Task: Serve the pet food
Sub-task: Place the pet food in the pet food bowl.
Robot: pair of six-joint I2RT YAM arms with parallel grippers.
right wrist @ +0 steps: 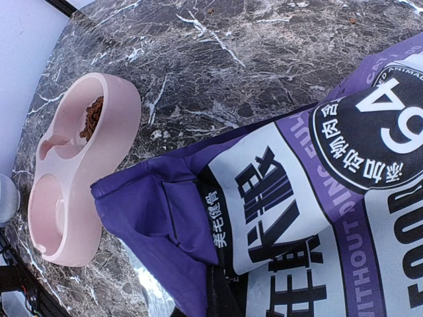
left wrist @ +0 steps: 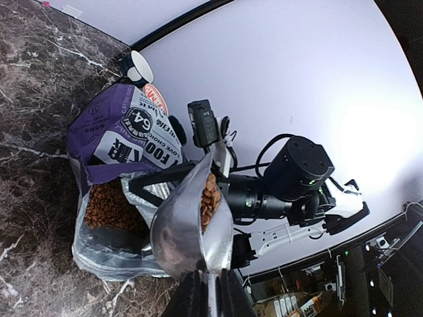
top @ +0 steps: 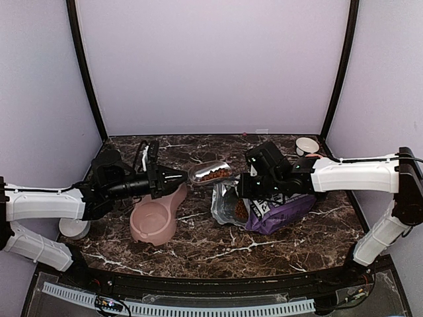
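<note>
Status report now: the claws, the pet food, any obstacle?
Left claw shut on scoop handle, right claw shut on purple bag. Pet food in scoop, held up near pink bowl. Nothing seen between them.

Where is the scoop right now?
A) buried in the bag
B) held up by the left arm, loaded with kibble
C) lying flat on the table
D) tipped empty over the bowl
B: the scoop, full of kibble, is pinched at its handle by the left jaws, between bowl and bag.

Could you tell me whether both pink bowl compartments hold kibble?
No; the kibble lies in one compartment only, the other compartment is bare.
</note>
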